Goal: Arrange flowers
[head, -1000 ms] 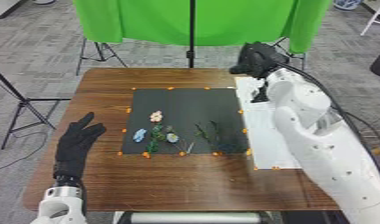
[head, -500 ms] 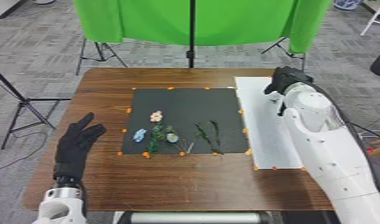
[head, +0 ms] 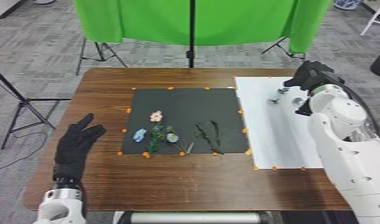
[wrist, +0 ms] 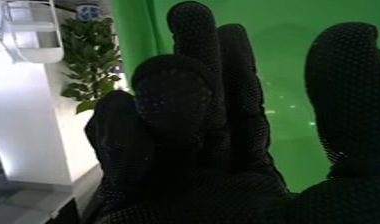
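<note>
The black-gloved right hand (head: pixel 313 75) has moved outward to the white sheet's (head: pixel 273 135) far corner, fingers loosely extended, thumb apart, holding nothing. This exposes small bluish artificial flowers (head: pixel 281 93) there. The pale pink flower (head: pixel 156 116) and light-blue flower (head: pixel 139 134) remain on the dark rectangular mat (head: pixel 178 102), probably awaiting placement.

Green cloth (head: pixel 138 22), black tripod (head: pixel 24 101), gray floor (head: pixel 44 50), leafy plant (wrist: pixel 90 62)
</note>
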Controlling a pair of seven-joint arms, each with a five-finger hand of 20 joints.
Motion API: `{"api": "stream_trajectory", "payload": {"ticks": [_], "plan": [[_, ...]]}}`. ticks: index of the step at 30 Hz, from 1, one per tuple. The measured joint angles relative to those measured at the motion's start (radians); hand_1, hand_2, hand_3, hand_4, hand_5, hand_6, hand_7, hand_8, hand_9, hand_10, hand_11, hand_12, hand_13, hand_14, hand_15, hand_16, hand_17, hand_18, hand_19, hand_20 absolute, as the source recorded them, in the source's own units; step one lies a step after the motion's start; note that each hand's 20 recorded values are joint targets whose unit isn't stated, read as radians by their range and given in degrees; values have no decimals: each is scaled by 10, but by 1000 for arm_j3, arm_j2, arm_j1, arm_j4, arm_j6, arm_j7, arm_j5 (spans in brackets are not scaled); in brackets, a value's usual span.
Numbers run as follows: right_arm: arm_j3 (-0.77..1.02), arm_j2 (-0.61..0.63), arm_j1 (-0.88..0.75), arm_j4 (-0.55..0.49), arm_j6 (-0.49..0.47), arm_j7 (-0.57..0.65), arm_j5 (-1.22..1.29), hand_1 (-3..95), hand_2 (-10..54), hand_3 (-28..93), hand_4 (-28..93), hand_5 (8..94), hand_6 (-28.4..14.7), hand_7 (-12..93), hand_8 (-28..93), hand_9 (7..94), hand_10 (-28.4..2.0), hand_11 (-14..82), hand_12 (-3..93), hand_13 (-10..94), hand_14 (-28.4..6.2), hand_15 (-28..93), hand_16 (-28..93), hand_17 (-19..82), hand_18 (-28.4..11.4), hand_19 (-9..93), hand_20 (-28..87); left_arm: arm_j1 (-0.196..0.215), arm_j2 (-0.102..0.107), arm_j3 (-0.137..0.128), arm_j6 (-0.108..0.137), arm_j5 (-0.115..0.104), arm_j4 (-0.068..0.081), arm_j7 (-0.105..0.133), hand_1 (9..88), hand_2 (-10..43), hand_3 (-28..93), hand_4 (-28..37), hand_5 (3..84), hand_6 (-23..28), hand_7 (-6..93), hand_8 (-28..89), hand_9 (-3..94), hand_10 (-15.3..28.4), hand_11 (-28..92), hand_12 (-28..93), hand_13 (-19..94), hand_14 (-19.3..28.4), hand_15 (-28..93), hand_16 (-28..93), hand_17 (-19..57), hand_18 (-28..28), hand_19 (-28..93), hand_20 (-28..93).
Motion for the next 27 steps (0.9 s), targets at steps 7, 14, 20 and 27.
{"api": "stream_trajectory", "payload": {"ticks": [7, 14, 20, 27], "plan": [[-40, -5, 19, 32, 5, -39, -18, 342, -95, 607, -138, 630, 29, 142, -83, 771, -127, 176, 200, 884, -38, 566, 316, 601, -118, 932, 530, -1, -1, 0, 0, 0, 0, 0, 173, 25, 648, -283, 431, 36, 91, -41, 468, 138, 208, 170, 379, 163, 204, 69, 53, 142, 102, 258], [-47, -36, 36, 68, -46, -73, -72, 365, -95, 609, -139, 621, 33, 141, -84, 770, -128, 158, 187, 893, -35, 555, 322, 604, -116, 932, 525, -1, -3, 1, 0, 1, 0, 0, 173, 23, 651, -283, 430, 36, 92, -41, 468, 137, 209, 170, 379, 164, 204, 69, 53, 142, 103, 258], [-59, -65, 39, 120, -82, -103, -112, 404, -95, 607, -148, 616, 38, 147, -85, 766, -118, 159, 185, 897, -30, 552, 325, 608, -113, 932, 522, -1, -3, 1, 0, 1, 0, 0, 173, 22, 653, -283, 430, 36, 92, -41, 468, 138, 209, 170, 379, 164, 205, 69, 53, 142, 103, 258], [-84, -87, 21, 151, -59, -164, -169, 584, -95, 496, -154, 702, 26, 188, 63, 838, -91, 99, 288, 915, -15, 563, 329, 626, -100, 932, 537, -1, -3, 1, -1, 1, 1, -2, 175, 20, 654, -283, 431, 36, 91, -40, 469, 138, 209, 170, 380, 164, 205, 69, 53, 142, 102, 258]]}}
